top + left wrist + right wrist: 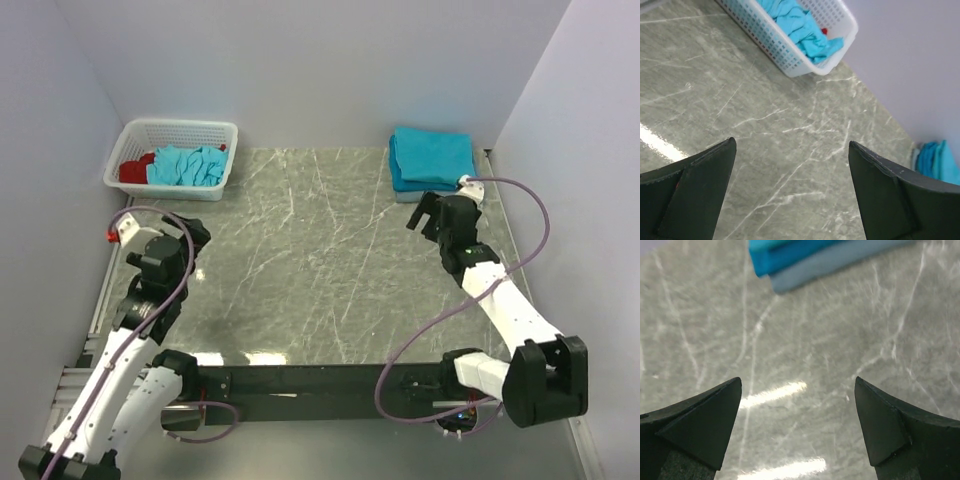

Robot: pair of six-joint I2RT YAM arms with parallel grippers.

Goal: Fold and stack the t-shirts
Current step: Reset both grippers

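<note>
Left gripper [791,142] and right gripper [797,381] hang wide open, empty. Shirts [190,165] in the basket [180,124] look soft, light, floppy; best pinch a bunched fold on top.

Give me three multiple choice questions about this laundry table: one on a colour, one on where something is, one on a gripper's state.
1. Besides the crumpled turquoise t-shirts, what colour shows in the basket?
A red
B yellow
C black

2. Where is the folded stack?
A at the far right corner of the table
B in the basket
C at the table's middle

3. The left gripper is:
A shut on a t-shirt
B open and empty
C shut on the basket's rim

Answers:
1 A, a red item lies at the basket's left end.
2 A, the top view shows the stack in that corner.
3 B, its fingers stand apart with only bare table between them.
</note>
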